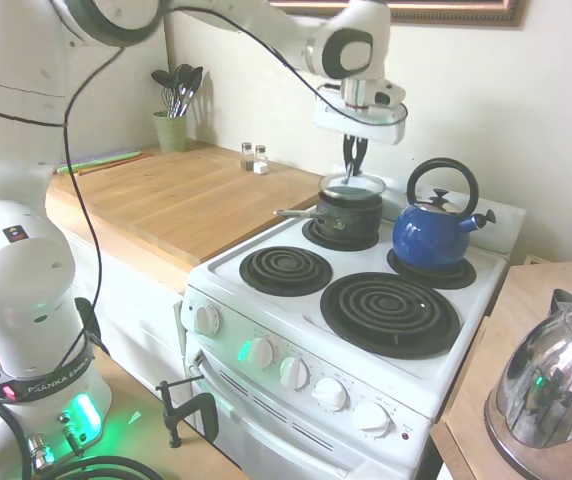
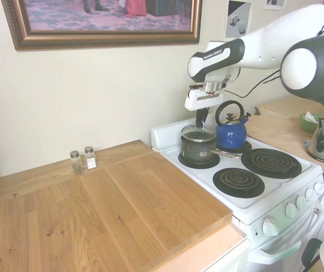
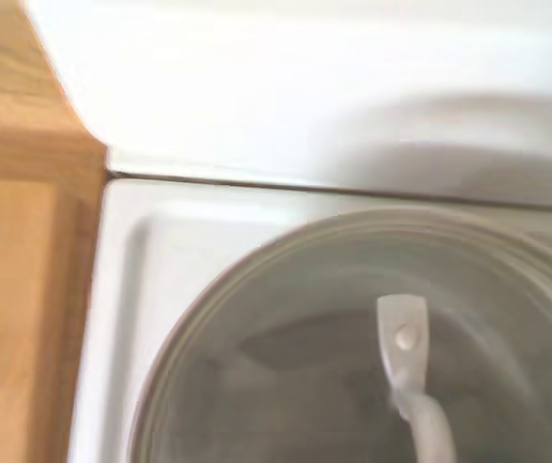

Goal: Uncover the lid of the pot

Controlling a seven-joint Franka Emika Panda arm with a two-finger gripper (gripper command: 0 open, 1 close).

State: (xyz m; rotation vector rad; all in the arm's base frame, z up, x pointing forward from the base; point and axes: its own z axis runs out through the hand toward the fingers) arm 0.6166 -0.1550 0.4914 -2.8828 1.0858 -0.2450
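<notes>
The pot (image 1: 347, 212) sits on the rear burner of the white stove (image 1: 296, 318), its lid (image 1: 352, 186) still on. The hand (image 1: 353, 172) hangs straight above the lid, fingertips down at its loop handle (image 3: 409, 376); whether they grip it cannot be told. A blue kettle (image 1: 434, 222) stands just beside the pot.

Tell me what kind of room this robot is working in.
Most likely a home kitchen: a white electric stove with coil burners, a blue kettle and a lidded pot on it, and a wooden countertop with salt and pepper shakers.
</notes>
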